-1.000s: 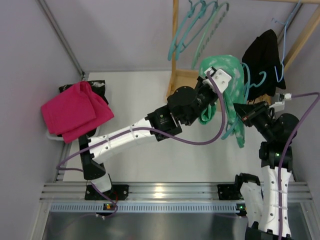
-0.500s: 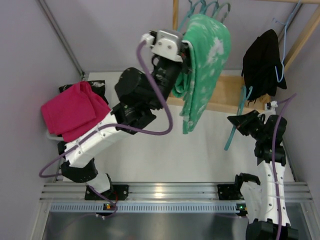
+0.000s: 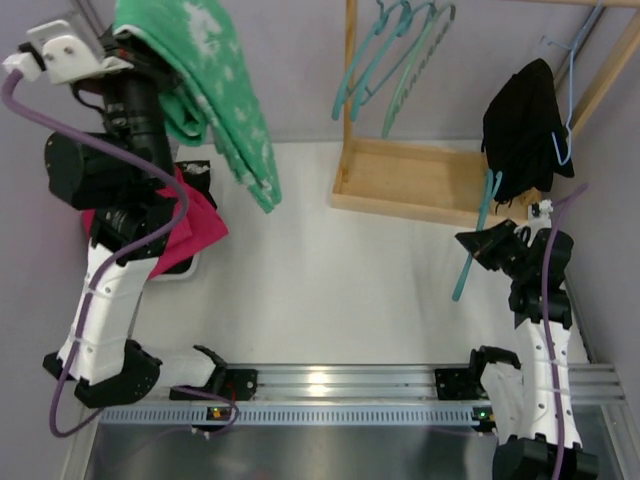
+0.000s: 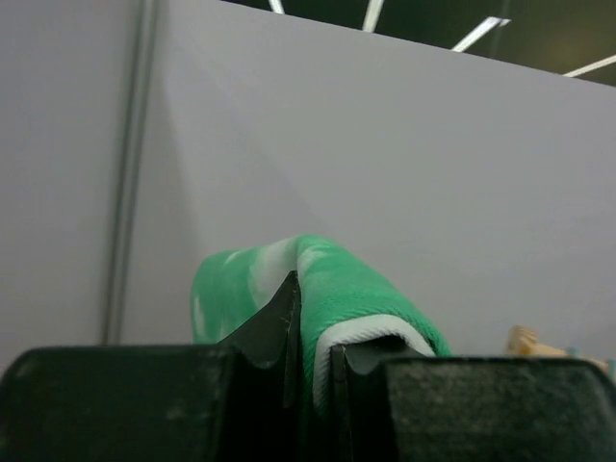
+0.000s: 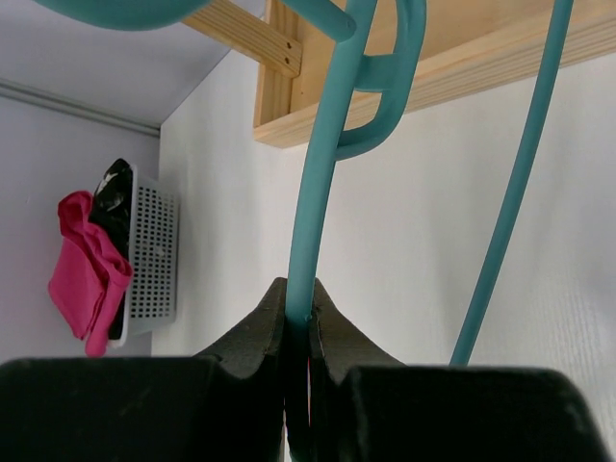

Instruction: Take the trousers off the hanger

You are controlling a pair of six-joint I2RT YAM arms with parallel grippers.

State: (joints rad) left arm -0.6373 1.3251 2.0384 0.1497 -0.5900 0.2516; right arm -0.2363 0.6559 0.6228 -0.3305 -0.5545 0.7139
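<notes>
The mint-green trousers with white blotches hang free of the hanger, high at the far left. My left gripper is shut on their folded edge. In the left wrist view the fabric bulges over the closed left gripper. At the right, the slim teal hanger is bare and slants down over the table. My right gripper is shut on one of its thin bars. The right wrist view shows that bar pinched in the right gripper.
A wooden rack stands at the back with spare teal hangers on its rail. A black garment hangs at its right on a pale-blue wire hanger. A magenta cloth lies over a white basket under the left arm.
My left arm has swung the trousers off the hanger, up and across from the rack to the far left. The right gripper drew back a little, then stayed still with the bare hanger.
</notes>
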